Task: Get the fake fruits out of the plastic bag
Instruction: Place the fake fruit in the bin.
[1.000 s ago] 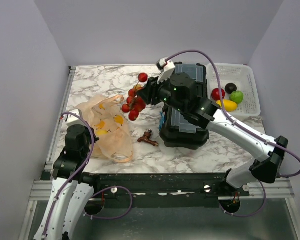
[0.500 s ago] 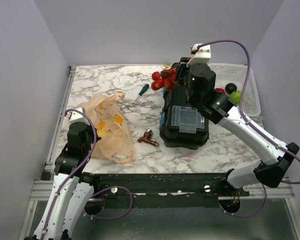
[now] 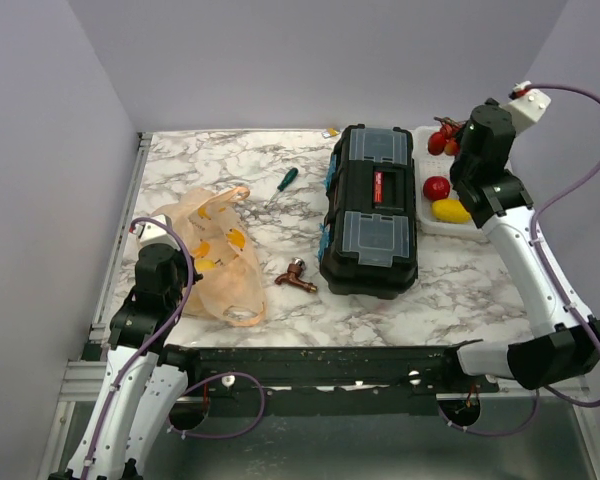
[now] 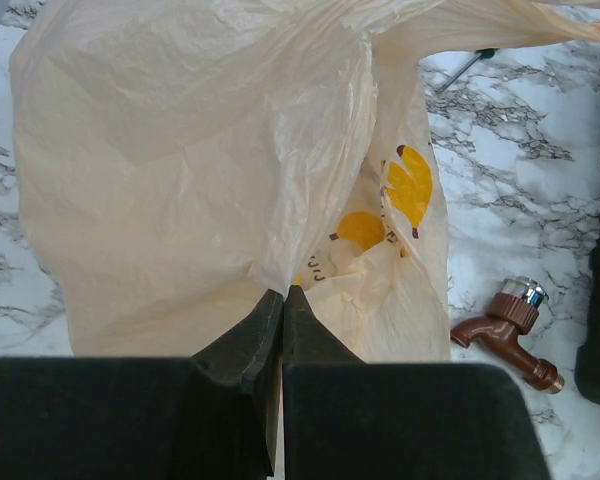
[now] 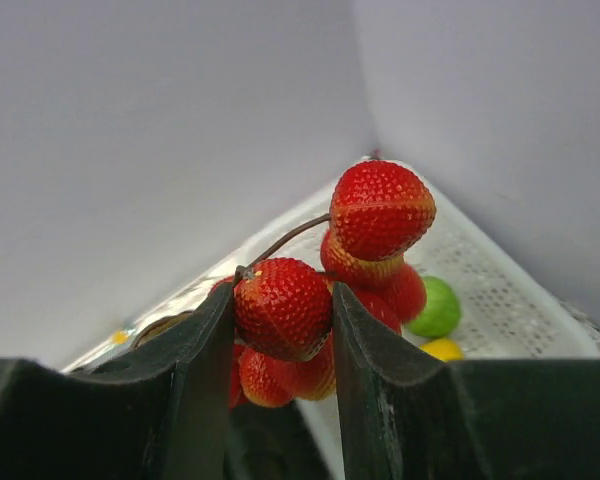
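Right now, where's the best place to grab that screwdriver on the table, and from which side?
Grab the screwdriver by its green handle, its thickest part, from straight above, gripping across it. It lies flat on the table with bare marble either side.

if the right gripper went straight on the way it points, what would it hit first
Probably the basket, near the green ball. The right gripper, shut on the berries, points toward it, so the berries would touch first. Depth is hard to judge.

light: bright, even | shadows: soft | plastic bag (image 4: 180,150): slightly washed out
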You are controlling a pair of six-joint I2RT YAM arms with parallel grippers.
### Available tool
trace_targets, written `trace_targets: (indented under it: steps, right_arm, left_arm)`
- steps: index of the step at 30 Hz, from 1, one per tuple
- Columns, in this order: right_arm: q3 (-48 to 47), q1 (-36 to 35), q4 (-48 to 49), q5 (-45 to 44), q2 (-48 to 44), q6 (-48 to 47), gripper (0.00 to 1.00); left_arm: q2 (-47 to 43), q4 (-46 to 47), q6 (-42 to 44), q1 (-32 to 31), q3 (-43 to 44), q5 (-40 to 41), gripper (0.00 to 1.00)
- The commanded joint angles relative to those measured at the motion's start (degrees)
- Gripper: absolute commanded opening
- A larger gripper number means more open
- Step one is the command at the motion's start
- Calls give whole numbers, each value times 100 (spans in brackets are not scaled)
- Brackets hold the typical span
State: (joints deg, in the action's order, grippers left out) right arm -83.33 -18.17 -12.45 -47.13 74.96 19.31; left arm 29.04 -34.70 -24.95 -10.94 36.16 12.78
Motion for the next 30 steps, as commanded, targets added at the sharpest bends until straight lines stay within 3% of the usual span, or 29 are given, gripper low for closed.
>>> trace_targets:
  steps: [1, 5, 18, 24, 30]
  right_arm:
    - [418, 1052, -7, 615, 246, 840, 1]
    - [719, 1717, -66, 1009, 695, 1265, 1]
    - [1020, 1997, -304, 1205, 2002, 1712, 2]
    - [969, 1996, -402, 1398, 2396, 1727, 15]
    - [792, 1996, -500, 1905, 2750, 1535, 35]
  left_arm:
    - [-48, 124, 43, 4, -25, -144, 0]
    - [-63, 101, 45, -30, -24, -110, 0]
    - [-35, 117, 43, -75, -37, -117, 0]
    - [-22, 121, 48, -85, -37, -126, 0]
    - [-2, 121, 52, -110, -36, -151, 0]
